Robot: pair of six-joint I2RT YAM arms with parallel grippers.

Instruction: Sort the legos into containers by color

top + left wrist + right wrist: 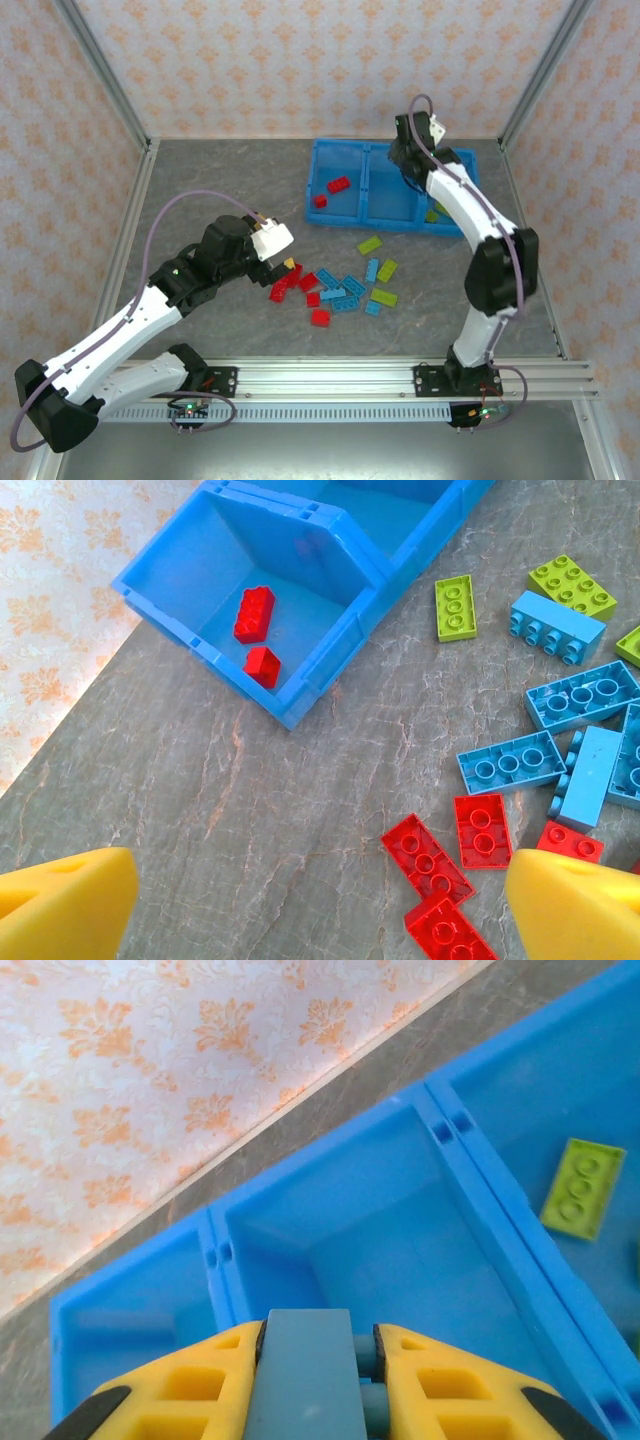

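Note:
My right gripper [318,1360] is shut on a light blue brick [305,1380], held above the middle compartment [400,1250] of the blue tray [350,145]. The left compartment holds two red bricks [254,613] [262,666]. A green brick [582,1188] lies in the right compartment. My left gripper [320,910] hangs open and empty over bare table, its yellow fingers [60,905] wide apart. Red bricks [428,857] lie just inside its right finger. Loose red [300,283], blue [340,290] and green [383,270] bricks are scattered in front of the tray.
The tray's near wall [335,655] stands between the loose pile and the compartments. Aluminium frame posts [110,90] and patterned walls enclose the table. A metal rail [400,375] runs along the near edge. Bare grey table [200,190] stretches left of the tray.

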